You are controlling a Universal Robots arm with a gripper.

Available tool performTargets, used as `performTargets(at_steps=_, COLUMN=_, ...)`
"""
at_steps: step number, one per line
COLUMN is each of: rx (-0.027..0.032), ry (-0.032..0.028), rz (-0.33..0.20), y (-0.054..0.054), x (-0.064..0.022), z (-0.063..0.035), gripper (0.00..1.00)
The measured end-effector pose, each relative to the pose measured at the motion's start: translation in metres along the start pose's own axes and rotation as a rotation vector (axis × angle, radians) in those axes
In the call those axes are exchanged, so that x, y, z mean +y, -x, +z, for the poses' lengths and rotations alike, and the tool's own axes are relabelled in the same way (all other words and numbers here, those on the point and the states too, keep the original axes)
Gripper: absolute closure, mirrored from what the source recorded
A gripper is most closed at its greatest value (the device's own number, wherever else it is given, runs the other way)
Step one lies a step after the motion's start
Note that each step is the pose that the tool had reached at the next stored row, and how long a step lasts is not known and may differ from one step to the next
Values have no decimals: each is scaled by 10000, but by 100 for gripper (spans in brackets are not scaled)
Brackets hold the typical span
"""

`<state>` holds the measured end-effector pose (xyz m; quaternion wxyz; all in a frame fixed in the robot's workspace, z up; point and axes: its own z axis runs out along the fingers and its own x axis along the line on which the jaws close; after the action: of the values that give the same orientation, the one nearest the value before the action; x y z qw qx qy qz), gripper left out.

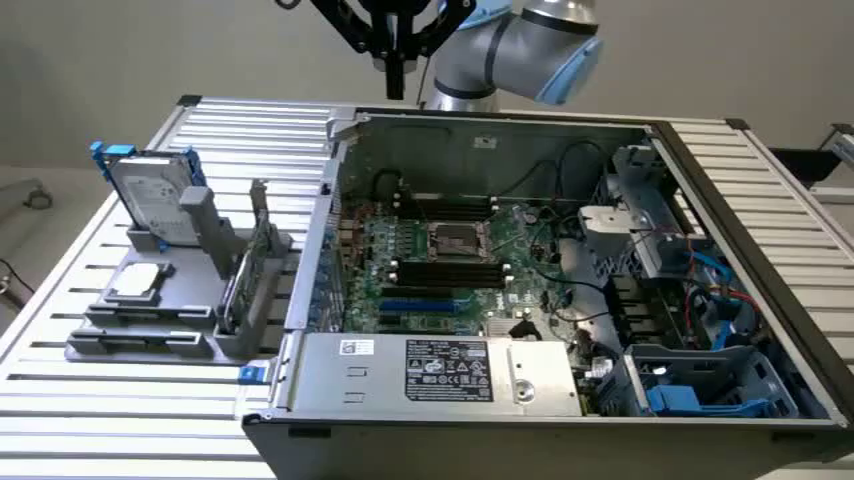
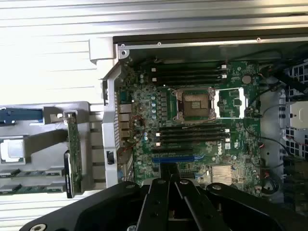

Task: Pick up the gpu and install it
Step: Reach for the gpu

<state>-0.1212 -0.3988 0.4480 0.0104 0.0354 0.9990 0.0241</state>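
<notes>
The gpu (image 1: 244, 272) stands on edge in a grey rack (image 1: 147, 325) to the exterior view's left of the open computer case (image 1: 400, 375). Its silver bracket points up. In the wrist view the gpu (image 2: 72, 151) appears as a thin green board with a black side, beside the case wall. My gripper (image 1: 395, 88) hangs high over the case's far edge, well apart from the card, shut with nothing in it. Its black fingers (image 2: 163, 197) meet above the motherboard's (image 2: 192, 130) blue slot (image 2: 173, 156).
A silver hard drive in a blue frame (image 1: 150, 190) stands upright in the same rack, with a small square chip (image 1: 138, 283) in front of it. Memory sticks, cables, a power supply (image 1: 441, 372) and blue drive bays (image 1: 694, 385) crowd the case on a slatted metal table (image 1: 120, 410).
</notes>
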Motion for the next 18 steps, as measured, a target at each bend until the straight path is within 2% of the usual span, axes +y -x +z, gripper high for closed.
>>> performTargets(at_steps=9, rx=10, ry=-1, rz=-3, y=-1, x=0, z=-8, gripper=89)
performTargets(at_steps=18, rx=402, ry=-31, rz=18, y=-311, x=-22, z=3, gripper=89)
